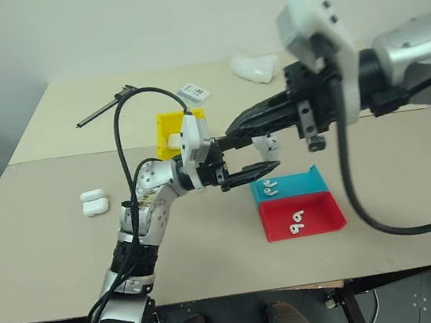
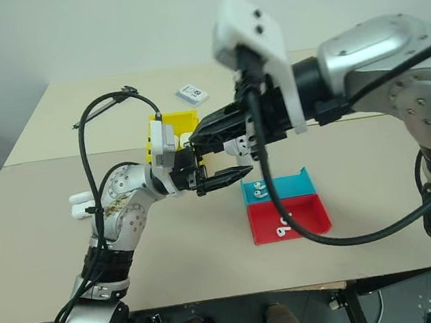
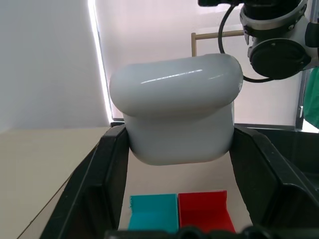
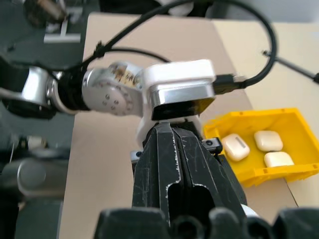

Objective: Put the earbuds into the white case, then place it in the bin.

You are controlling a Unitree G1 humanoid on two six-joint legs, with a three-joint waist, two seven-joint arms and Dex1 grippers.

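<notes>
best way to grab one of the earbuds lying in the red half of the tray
Grip one of the earbuds across its thin stem, coming straight down from above. They lie flat on the floor of the red compartment, and its low walls probably block a sideways approach.

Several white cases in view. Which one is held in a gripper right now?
The white case clamped between the left gripper's fingers, above the table near the blue-and-red tray. The other cases lie loose in the yellow bin or on the table.

Bin behind the tray (to its left), earbuds in tray, spare cases far left.
</notes>
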